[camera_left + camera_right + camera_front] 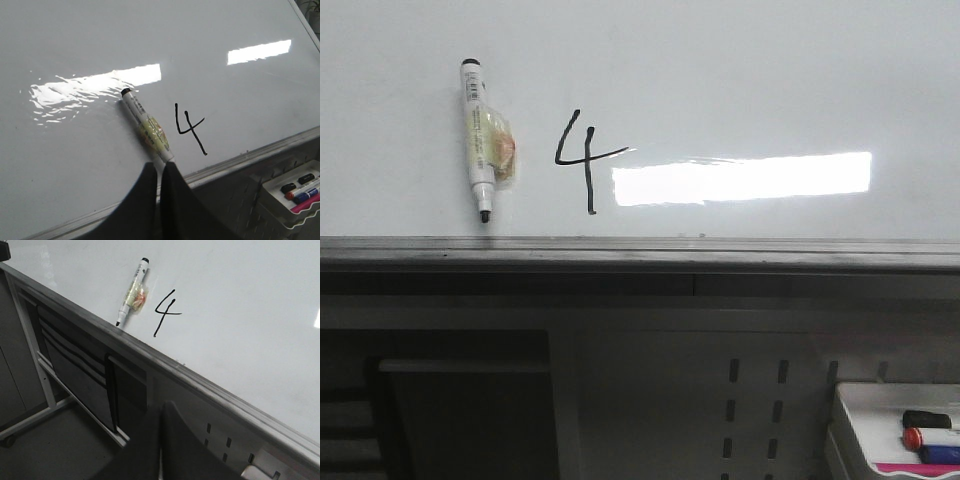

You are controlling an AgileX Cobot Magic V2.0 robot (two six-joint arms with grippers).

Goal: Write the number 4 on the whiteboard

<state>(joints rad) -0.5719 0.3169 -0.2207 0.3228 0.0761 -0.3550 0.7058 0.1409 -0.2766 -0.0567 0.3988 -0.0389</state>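
A white marker [477, 135] with a black cap lies tip-down; a small white tray [880, 405] holds coloured markers [930, 437].

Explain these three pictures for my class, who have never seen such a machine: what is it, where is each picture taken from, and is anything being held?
This is a robot with two arms, each ending in a two-fingered gripper. One picture looks forward from the robot's front; the other two come from cameras on its wrists.

The front view shows the whiteboard with the number 4 drawn in black. Left of it lies a marker, uncapped, tip toward the grey ledge. A small tray at lower right holds more markers.

The dark shapes at the bottom of the wrist views are the left gripper and the right gripper. Both look closed and hold nothing.
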